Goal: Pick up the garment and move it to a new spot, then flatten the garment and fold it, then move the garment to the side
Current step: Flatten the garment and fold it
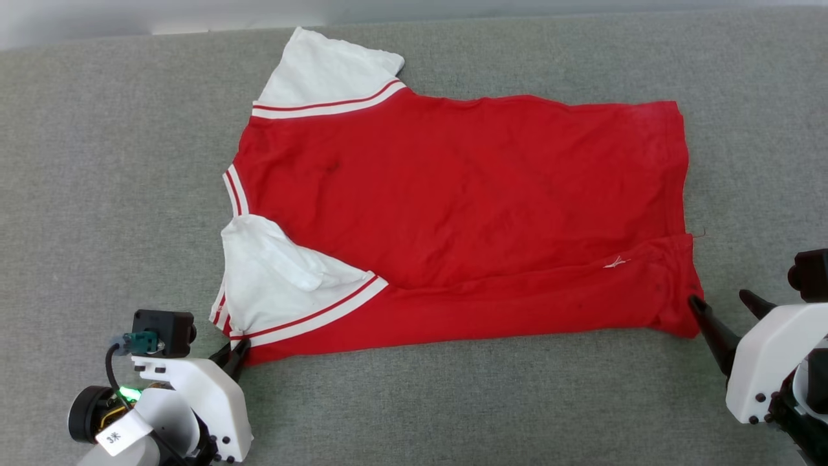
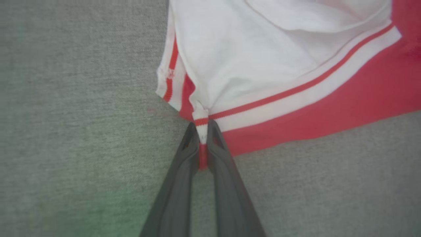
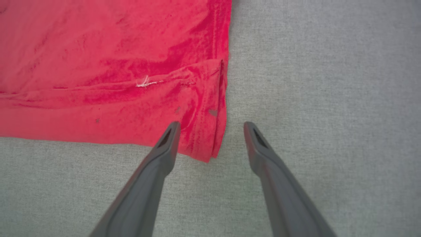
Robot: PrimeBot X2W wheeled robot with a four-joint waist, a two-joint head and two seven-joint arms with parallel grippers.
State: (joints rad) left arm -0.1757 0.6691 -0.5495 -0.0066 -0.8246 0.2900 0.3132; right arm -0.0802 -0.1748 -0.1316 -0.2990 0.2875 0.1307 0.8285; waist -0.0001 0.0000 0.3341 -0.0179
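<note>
The garment, a red jersey with white sleeves and striped trim, lies spread on the grey surface, its near long edge folded up over the body. My left gripper is shut on the garment's near left corner, where the striped trim of the white sleeve bunches between the fingers. My right gripper stands open at the near right hem corner. In the right wrist view that corner lies between the two fingertips, untouched as far as I can see.
Grey fabric surface extends all around the garment. A pale wall strip runs along the far edge at top left. A small white thread or tag sits on the folded hem.
</note>
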